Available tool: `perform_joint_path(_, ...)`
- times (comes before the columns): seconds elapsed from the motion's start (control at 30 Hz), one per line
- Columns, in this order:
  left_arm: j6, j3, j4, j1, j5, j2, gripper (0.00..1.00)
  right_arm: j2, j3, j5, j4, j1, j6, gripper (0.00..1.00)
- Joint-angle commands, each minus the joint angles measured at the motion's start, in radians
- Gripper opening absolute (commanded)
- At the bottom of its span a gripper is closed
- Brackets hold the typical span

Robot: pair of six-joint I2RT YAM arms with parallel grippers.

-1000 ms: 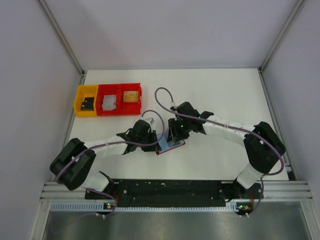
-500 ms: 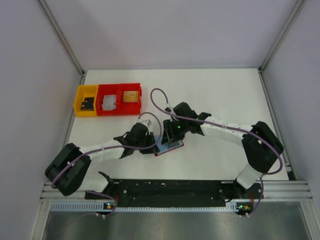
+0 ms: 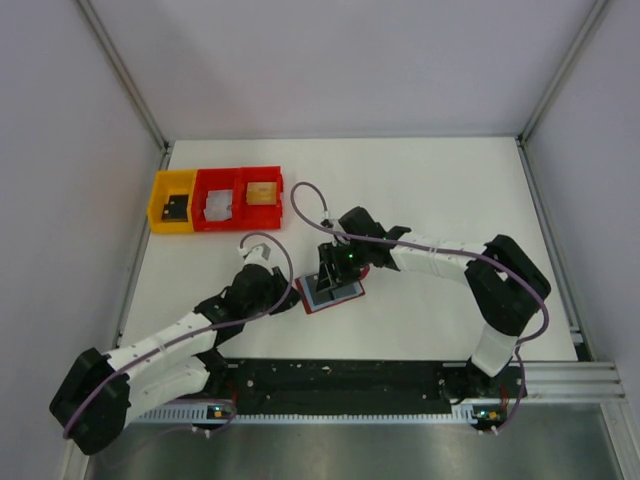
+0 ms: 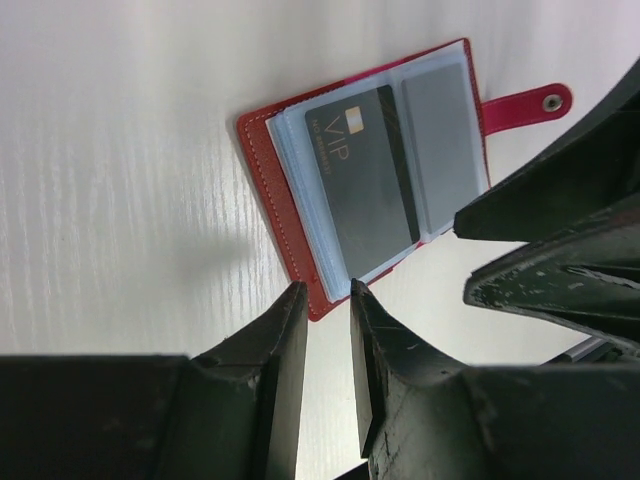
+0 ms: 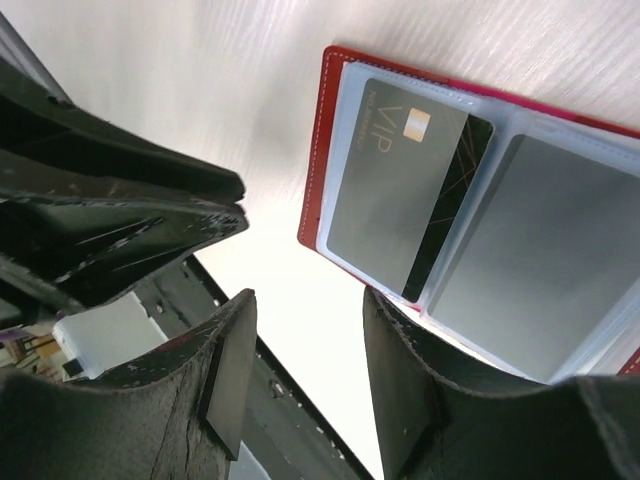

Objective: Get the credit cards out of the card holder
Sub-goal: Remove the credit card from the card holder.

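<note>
Overhead, a white table [image 3: 450, 190] w/ two black-and-white arms reaching in from its near edge. Abt mid-width, closer to the near edge than the far one: the card holder [image 3: 335, 297] — red outside, spread open and flat, pockets up.

Left gripper [image 4: 327, 292] low at the holder's left side, tips aimed at its red border. Only a narrow slit btwn the fingers [image 4: 288, 340], nothing in it: slightly parted, gripping nothing. Touching the holder or just short of it: can't tell.

Right gripper [image 5: 310, 300] above the holder, just across from the left one. Fingers set well apart, bare table and the holder's corner showing in the gap — open, empty.

In one pocket, under a clear sleeve: a credit card [image 5: 395, 185], silver-grey w/ a gold chip, "VIP" lettering and a black band along one side. In the next pocket: a plain grey-blue rectangle [image 5: 530, 250], card or pocket lining, can't tell. Red snap tab [image 4: 525, 103] poking out from the holder's other flap.

Near the left edge, toward the far-left corner: a row of small bins side by side, one yellow bin [image 3: 172, 200], then two red bins [image 3: 240, 190]. Contents too small to make out. Well apart from the holder and both claws.
</note>
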Motion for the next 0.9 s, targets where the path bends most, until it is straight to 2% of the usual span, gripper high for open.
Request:
perform_joint_path(0.0,-0.018,-0.038,0.138,-0.001,-0.041,-0.071,0.29,-0.015,0.020,0.069,0.060,-0.010,-0.002,0.46)
perform_joint_path(0.1,0.010,-0.014,0.204,0.002,-0.001,-0.036,0.29,-0.012,-0.014,0.060,0.104,-0.048,0.024,0.44)
perform_joint_path(0.2,0.017,0.039,0.253,0.010,0.071,0.069,0.29,-0.007,-0.034,0.041,0.154,-0.079,0.028,0.43)
perform_joint_path(0.4,-0.016,0.054,0.409,0.083,0.185,0.241,0.26,0.023,-0.037,0.011,0.209,-0.090,0.026,0.36)
perform_joint_path(0.6,0.013,0.074,0.399,0.120,0.266,0.359,0.21,0.082,-0.040,-0.002,0.243,-0.093,0.026,0.33)
perform_joint_path(0.87,-0.052,0.036,0.380,0.138,0.278,0.455,0.17,0.122,-0.088,-0.003,0.282,-0.116,0.040,0.33)
